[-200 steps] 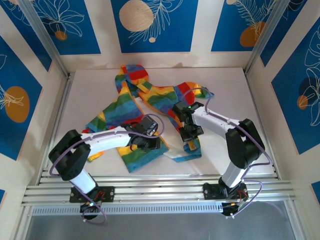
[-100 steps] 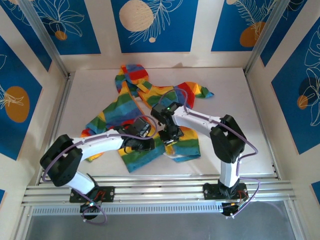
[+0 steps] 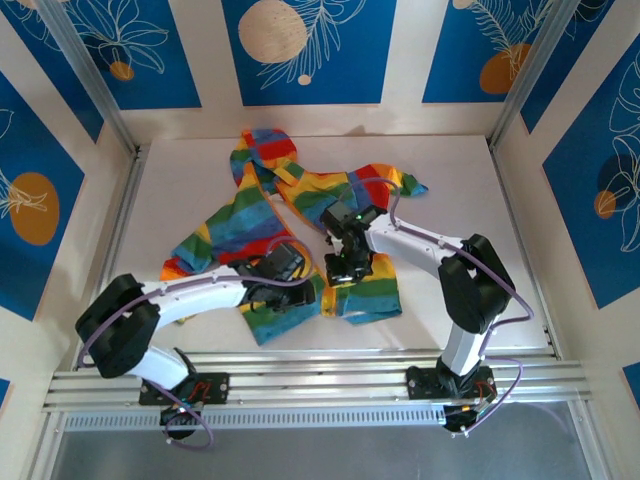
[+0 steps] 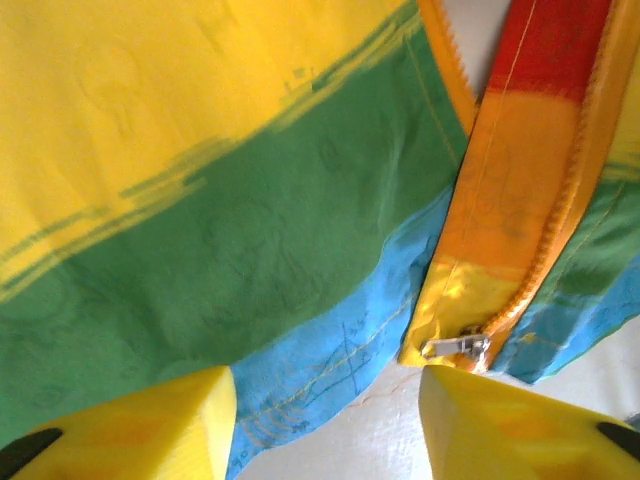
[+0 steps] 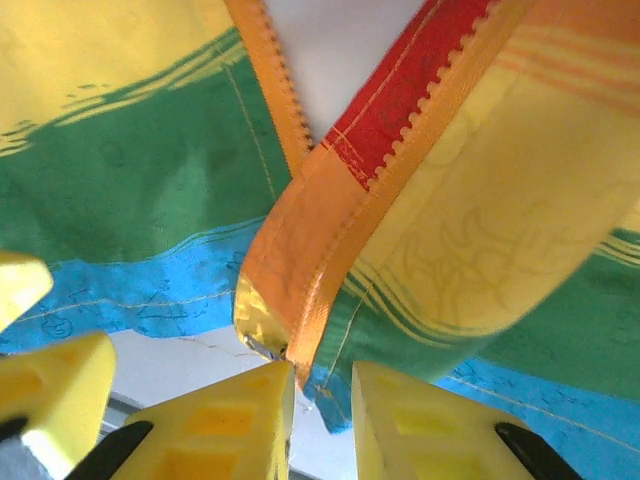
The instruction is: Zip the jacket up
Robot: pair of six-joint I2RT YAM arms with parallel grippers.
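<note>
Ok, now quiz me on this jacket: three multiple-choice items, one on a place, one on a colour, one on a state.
1. Where on the jacket does the zipper slider sit?
A) at the hem end
B) up at the hood
C) on a sleeve

2. What colour is the zipper tape?
A) white
B) black
C) orange

3. How does the front stand?
A) zipped to the collar
B) unzipped, teeth rows apart
C) zipped halfway

Answers: 1 A, the slider lies by the blue hem stripe; 2 C, orange runs along both teeth rows; 3 B, the rows part just above the slider.
</note>
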